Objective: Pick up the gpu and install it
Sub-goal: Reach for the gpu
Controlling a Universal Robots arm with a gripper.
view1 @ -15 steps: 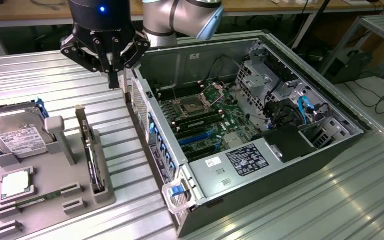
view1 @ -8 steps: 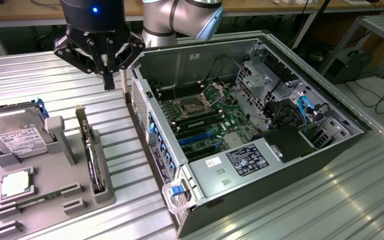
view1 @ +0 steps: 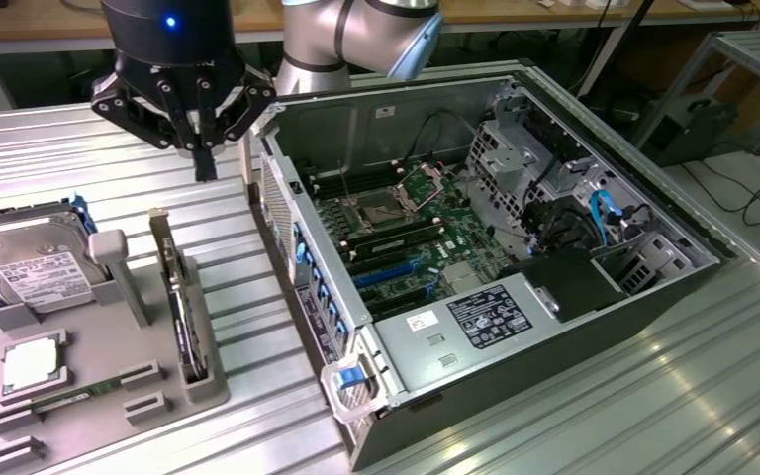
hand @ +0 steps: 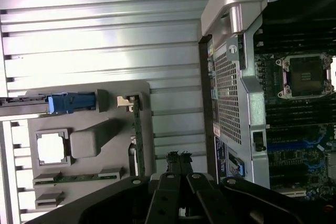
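Observation:
The gpu (view1: pixel 182 315) stands on edge in a slot of the grey parts holder (view1: pixel 142 346), its pale metal bracket (view1: pixel 158 230) at the far end. In the wrist view the gpu (hand: pixel 137 137) appears edge-on as a thin green strip. My gripper (view1: pixel 205 168) hangs above the ribbed table beside the holder, close to the case's outer wall and apart from the card. Its fingers are shut together with nothing between them, and the gripper (hand: pixel 178 157) is level with the gap between holder and case. The open computer case (view1: pixel 513 327) lies at the exterior view's right with its motherboard (view1: pixel 400 233) exposed.
The holder also carries a silver hard drive (view1: pixel 40 272), a processor chip (view1: pixel 31 361) and a narrow memory stick (view1: pixel 70 401). Blue expansion slots (view1: pixel 387 272) sit on the motherboard below the empty processor socket (view1: pixel 383 210). The case wall (hand: pixel 231 93) rises close beside the gripper.

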